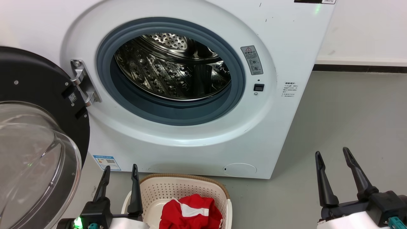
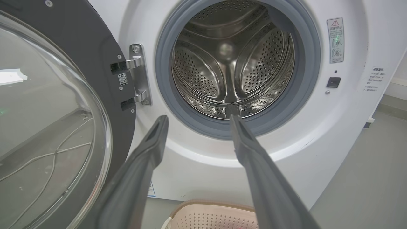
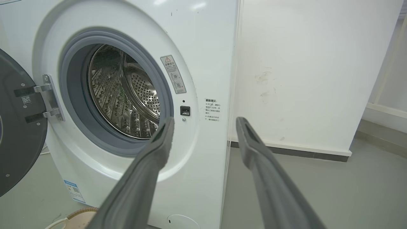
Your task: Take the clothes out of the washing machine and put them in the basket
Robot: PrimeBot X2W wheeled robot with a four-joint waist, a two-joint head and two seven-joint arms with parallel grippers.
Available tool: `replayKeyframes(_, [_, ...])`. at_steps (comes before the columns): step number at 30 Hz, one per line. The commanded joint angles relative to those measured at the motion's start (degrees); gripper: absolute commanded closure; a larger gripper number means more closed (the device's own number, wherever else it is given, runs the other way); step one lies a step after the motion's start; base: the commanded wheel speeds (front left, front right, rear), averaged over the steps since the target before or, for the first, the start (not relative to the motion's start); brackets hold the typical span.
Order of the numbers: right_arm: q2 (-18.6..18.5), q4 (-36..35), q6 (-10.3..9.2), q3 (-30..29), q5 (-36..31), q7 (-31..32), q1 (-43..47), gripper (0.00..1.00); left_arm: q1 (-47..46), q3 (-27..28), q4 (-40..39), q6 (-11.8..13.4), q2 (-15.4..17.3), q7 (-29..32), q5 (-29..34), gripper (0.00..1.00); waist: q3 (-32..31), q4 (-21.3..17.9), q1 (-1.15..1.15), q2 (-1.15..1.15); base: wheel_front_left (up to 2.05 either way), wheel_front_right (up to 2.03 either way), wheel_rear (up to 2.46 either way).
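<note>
The washing machine [image 1: 197, 152] stands white and front-on, its grey-rimmed porthole uncovered and the shiny perforated steel drum [image 1: 171, 70] in plain sight. Its black-framed glass door [image 1: 31, 79] is swung wide to the machine's left on a metal hinge [image 1: 83, 82].

The basket [image 1: 184, 176], cream with a brown woven-look rim, sits on the grey floor [image 1: 349, 127] just before the machine's foot, below the porthole. The clothes [image 1: 190, 211] lie in it, a bright red bundle with a white stripe.

The left gripper [image 1: 121, 167] is low before the machine's left part, its two dark fingers spread apart with nothing between them. Its inner finger crosses the basket's left rim in the head view, and I cannot tell if they touch. The right gripper [image 1: 332, 152] is over the floor off the machine's right corner, fingers likewise parted and holding nothing.

Right of the porthole is a grey warning sticker [image 1: 251, 59] with a red triangle. Beneath it is a black latch [image 1: 258, 87], and beside that a block of small print [image 1: 291, 89], too fine to read. A blue-edged label with a QR code [image 1: 107, 162] is at the machine's lower left, and a small QR sticker [image 1: 72, 97] is on the door by the hinge.
</note>
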Motion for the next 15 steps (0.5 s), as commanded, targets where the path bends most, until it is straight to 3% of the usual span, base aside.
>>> replayKeyframes(1, [0.1,0.0,-0.04,0.1,0.5,-0.1,0.5,0.00,0.3,0.2,0.2,0.0,-0.1,-0.1,0.3,0.00,-0.1,-0.1,0.00,0.00,0.00,0.00,0.00])
replayKeyframes(10, [0.1,0.3,-0.04,0.3,0.9,-0.1,1.1,0.00,0.8,0.4,0.6,-0.1,-0.1,-0.1,0.3,0.00,-0.4,-0.6,0.00,0.00,0.00,0.00,0.00])
replayKeyframes(11, [0.0,0.2,0.00,0.3,0.4,0.0,0.3,1.00,0.3,0.3,0.5,-0.1,0.0,0.0,0.2,1.00,-0.4,-0.6,0.00,0.00,0.00,0.00,0.00])
replayKeyframes(15, [0.0,2.2,0.01,0.4,0.5,0.1,0.5,1.00,0.8,0.1,2.6,-0.1,0.0,0.3,-0.3,1.00,-0.4,-0.6,0.01,0.00,0.00,0.00,0.00])
